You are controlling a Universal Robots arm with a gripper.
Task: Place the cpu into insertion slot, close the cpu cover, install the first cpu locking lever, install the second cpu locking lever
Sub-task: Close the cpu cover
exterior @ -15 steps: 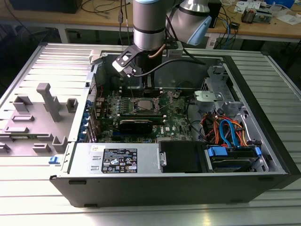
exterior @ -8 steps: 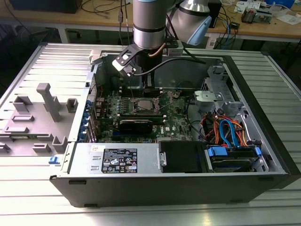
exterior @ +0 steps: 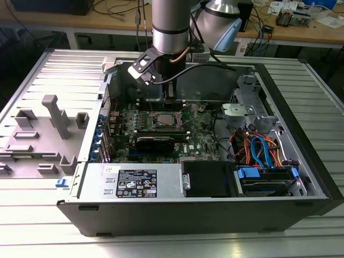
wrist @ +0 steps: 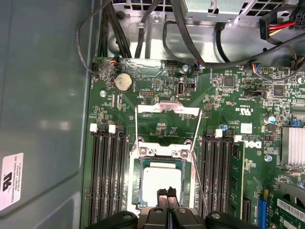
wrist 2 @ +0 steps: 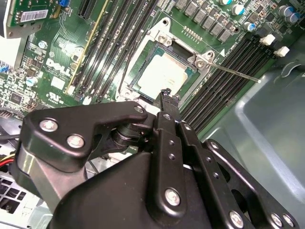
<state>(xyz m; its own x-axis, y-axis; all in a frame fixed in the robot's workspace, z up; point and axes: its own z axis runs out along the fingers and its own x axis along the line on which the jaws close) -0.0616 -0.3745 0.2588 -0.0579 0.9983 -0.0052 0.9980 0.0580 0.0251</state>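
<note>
The cpu [wrist: 161, 183], a silver-grey square, lies flat in the insertion slot [wrist: 138, 183] on the green board, also seen in the second wrist view as cpu [wrist 2: 161, 76] in slot [wrist 2: 159, 29]. The cpu cover [wrist: 167, 106] stands swung open on the hinge side of the slot. Thin wire levers [wrist: 199, 131] [wrist 2: 236, 73] stick out, unlatched. My gripper [wrist: 167, 192] [wrist 2: 166, 94] hovers just over the cpu's near edge, fingers shut together and holding nothing. In the exterior view the gripper [exterior: 170, 100] hangs above the slot [exterior: 164, 120] inside the open case.
Long black memory slots [wrist: 108, 176] [wrist: 220, 174] flank the socket. The case's grey side wall [wrist: 43, 95] is close by. Cables [wrist: 143, 28] run along the board's edge. The power supply [exterior: 134, 183], a drive bay with orange and blue cables [exterior: 260, 153] and grey fixtures [exterior: 54, 115] lie around.
</note>
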